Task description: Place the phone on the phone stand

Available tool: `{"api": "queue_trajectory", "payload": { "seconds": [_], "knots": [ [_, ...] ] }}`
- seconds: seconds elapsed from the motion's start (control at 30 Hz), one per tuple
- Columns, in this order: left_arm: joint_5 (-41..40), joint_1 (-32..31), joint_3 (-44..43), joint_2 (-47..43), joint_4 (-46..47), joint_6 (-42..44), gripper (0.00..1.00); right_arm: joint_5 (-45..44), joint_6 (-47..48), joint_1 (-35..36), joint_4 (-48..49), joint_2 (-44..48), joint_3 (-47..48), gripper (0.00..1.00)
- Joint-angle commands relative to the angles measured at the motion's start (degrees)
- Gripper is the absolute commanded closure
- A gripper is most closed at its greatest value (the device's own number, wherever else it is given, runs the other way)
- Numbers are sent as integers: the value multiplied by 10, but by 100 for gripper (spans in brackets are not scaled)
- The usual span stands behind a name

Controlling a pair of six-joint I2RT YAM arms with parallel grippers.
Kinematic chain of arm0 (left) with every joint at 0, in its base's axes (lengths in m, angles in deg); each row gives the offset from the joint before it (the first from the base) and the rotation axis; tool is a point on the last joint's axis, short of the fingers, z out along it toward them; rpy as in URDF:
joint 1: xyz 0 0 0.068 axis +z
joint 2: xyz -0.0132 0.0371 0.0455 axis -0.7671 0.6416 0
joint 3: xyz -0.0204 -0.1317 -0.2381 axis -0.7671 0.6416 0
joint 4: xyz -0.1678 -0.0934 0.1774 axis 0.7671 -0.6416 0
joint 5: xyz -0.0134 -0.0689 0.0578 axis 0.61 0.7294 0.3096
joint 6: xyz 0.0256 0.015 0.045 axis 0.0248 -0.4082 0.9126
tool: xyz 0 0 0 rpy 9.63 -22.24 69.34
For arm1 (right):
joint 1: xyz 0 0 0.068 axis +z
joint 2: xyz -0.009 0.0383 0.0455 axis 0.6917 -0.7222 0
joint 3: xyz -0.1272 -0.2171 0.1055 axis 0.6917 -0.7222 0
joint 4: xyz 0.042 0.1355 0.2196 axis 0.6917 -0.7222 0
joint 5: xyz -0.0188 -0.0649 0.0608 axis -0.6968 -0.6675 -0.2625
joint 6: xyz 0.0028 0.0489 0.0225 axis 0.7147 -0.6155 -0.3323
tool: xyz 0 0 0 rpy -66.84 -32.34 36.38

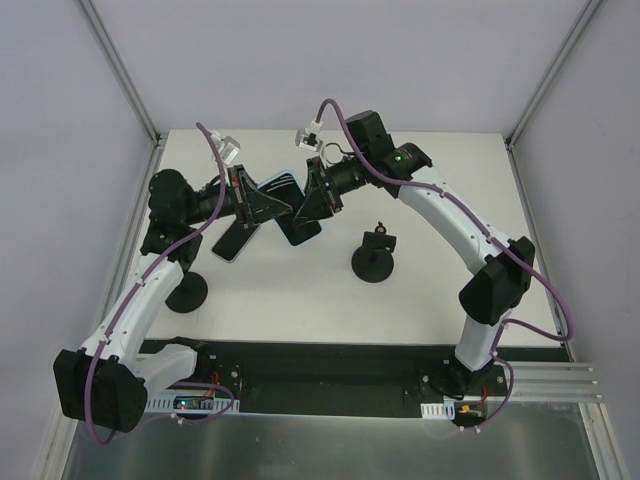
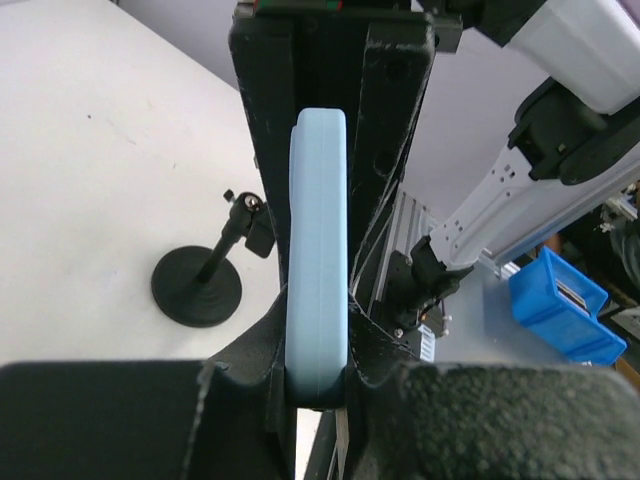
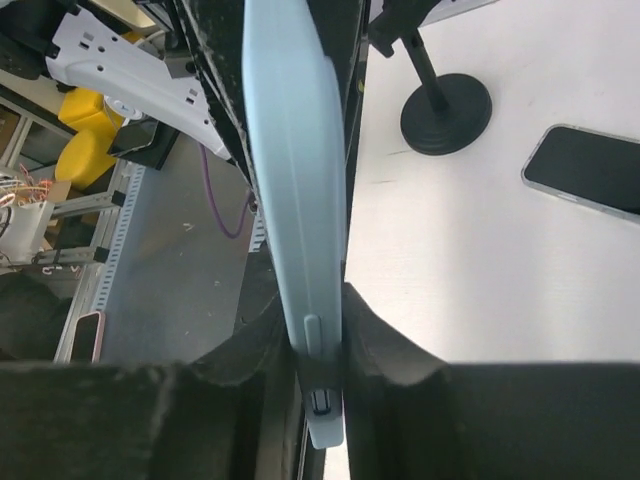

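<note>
Above the table (image 1: 450,290) — left gripper (image 2: 320,150) and right gripper (image 3: 298,130), jaws clamped on light-blue-cased phone (image 2: 318,300)

Held in the left pincer (image 2: 340,60), the light-blue phone case (image 2: 318,250) reads to me as smooth plastic with a low sheen and fine lines along its edge. Its fingers (image 2: 395,150) are dull black plastic, coarse-grained nearest the camera.

Left of the right pincer (image 3: 298,40), the slim black-screened phone (image 3: 585,170) shows glossy glass with a pale satin rim.

Left of the left pincer, the black disc-based phone stand (image 2: 197,285) has a soft sheen; I cannot tell whether it is metal or plastic. The white table (image 2: 90,150) is matt and faintly speckled.
</note>
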Motion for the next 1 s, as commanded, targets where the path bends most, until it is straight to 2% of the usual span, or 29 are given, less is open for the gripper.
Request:
{"api": "queue_trajectory", "payload": {
  "seconds": [0.0, 0.03, 0.07, 0.1, 0.13, 0.17, 0.3, 0.47, 0.63, 0.77, 0.83, 0.87, 0.97],
  "knots": [
    [5, 1, 2, -32, 83, -15, 100, 43, -17, 3, 29, -4, 23, 85],
    [6, 1, 2, -34, 83, -14, 100, 42, -20, 5, 32, -4, 22, 97],
    [4, 1, 0, -34, 81, -13, 100, 39, -22, 4, 36, -5, 22, 99],
    [5, 1, -8, -33, 61, -7, 99, 36, -20, 5, 36, -5, 21, 99],
    [4, 1, -14, -29, 45, -1, 93, 35, -17, 5, 36, -3, 19, 99],
    [-1, 1, -20, -26, 26, 7, 79, 35, -16, 5, 36, -2, 17, 99],
    [-15, 1, -34, -20, -23, 39, 62, 29, -8, 4, 36, 8, 8, 99],
    [-27, 1, -31, -28, -23, 43, 57, 26, -4, 4, 32, 9, 6, 99],
    [-42, 1, -15, -39, 3, 31, 42, 30, -2, 5, 27, 9, 8, 99],
    [-65, 1, 5, -55, 37, 21, 42, 30, -1, 6, 25, 8, 9, 99],
    [-73, 1, 9, -64, 45, 21, 46, 30, -1, 7, 24, 8, 9, 99],
    [-72, 1, 11, -66, 47, 18, 54, 31, 0, 7, 23, 8, 10, 99],
    [-54, 1, 2, -55, 48, 8, 63, 29, 9, 13, 11, 5, 16, 99]
  ]
}}
